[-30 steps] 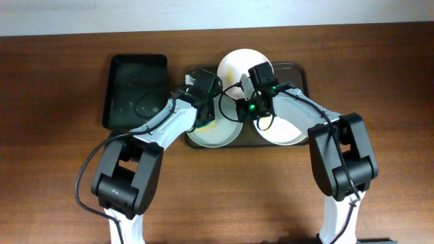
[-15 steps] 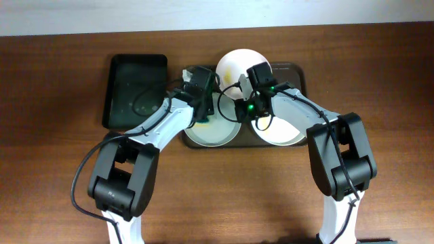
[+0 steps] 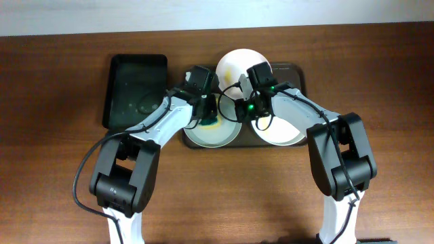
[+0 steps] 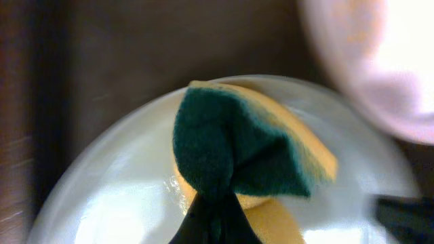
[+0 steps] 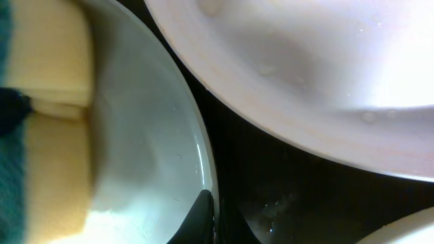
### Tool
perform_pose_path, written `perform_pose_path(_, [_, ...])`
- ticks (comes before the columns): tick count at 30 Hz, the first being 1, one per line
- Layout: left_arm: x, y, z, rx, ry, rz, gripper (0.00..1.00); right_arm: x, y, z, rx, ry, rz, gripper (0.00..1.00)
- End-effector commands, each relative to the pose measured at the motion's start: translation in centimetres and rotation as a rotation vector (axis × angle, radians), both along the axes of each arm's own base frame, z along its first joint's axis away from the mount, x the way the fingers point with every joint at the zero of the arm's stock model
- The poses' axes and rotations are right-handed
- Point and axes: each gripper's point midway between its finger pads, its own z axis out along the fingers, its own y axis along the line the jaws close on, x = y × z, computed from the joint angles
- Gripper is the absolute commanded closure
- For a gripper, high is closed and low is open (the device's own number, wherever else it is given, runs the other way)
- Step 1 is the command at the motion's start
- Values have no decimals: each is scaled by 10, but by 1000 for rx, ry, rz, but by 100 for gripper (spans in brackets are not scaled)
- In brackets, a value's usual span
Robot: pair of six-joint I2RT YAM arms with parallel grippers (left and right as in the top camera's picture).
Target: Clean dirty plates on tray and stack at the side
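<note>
Black tray sits well left of both tools. Left gripper pinches a green-and-yellow sponge, which touches the near-left plate directly beneath, on the brown tray. Right gripper is at that plate's right rim; its jaws are shut. Far plate lies beyond it, right plate beside it.

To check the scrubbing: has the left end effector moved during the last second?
Yes, slightly. From overhead, the left end effector, holding the sponge, has shifted away from the black tray and toward the far table edge.
</note>
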Motion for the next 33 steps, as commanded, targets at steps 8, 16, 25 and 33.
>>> perform_pose_path(8, [-3,98,18,454,-59,190,100,-5,-9,-12,-50,34,-2,96])
perform_pose_path(16, [-6,85,128,223,-248,259,100,10,-4,44,-35,-37,14,96])
perform_pose_path(25, [-21,100,146,180,-217,260,100,36,-43,142,-336,-269,-38,96])
perform_pose_path(33, [-28,113,139,194,-166,276,100,34,-57,248,-845,-621,-128,96])
